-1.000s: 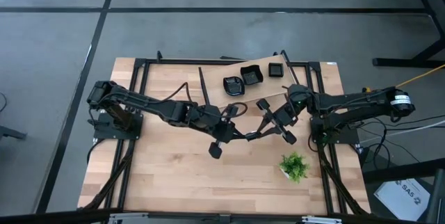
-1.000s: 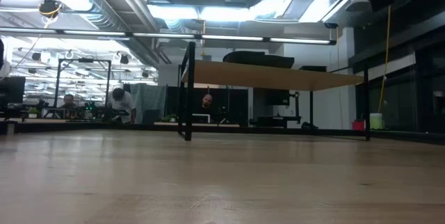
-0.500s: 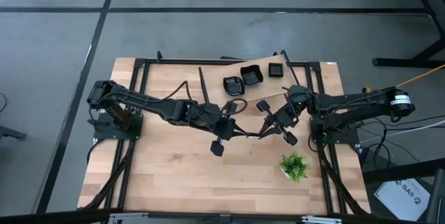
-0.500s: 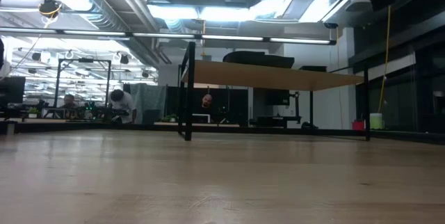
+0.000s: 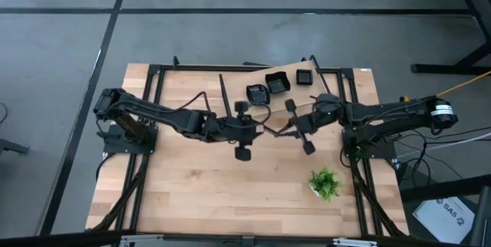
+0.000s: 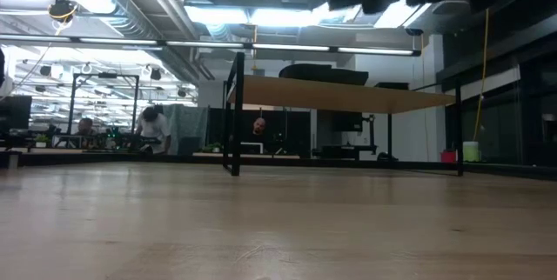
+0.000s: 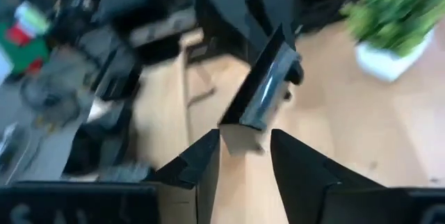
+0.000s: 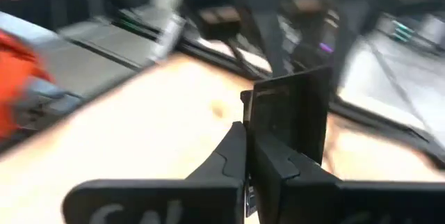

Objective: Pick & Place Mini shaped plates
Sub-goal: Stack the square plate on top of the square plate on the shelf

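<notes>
Mid-table, right gripper [image 8: 261, 156] clamped on a black plate [image 8: 292, 116] edge, left gripper [image 7: 245, 156] narrowly parted around its rim, likely a handover.

Both tools [image 5: 268, 130] now turned, closer together

We count three black plates [image 5: 277, 83] grouped on the raised board at the desk's [image 5: 184, 193] far edge, and a fourth plate [image 8: 288, 116] gripped edge-on in the right arm's jaws. There are two arms, left [image 5: 157, 116] and right [image 5: 383, 112], and one potted plant [image 5: 324, 183].
</notes>
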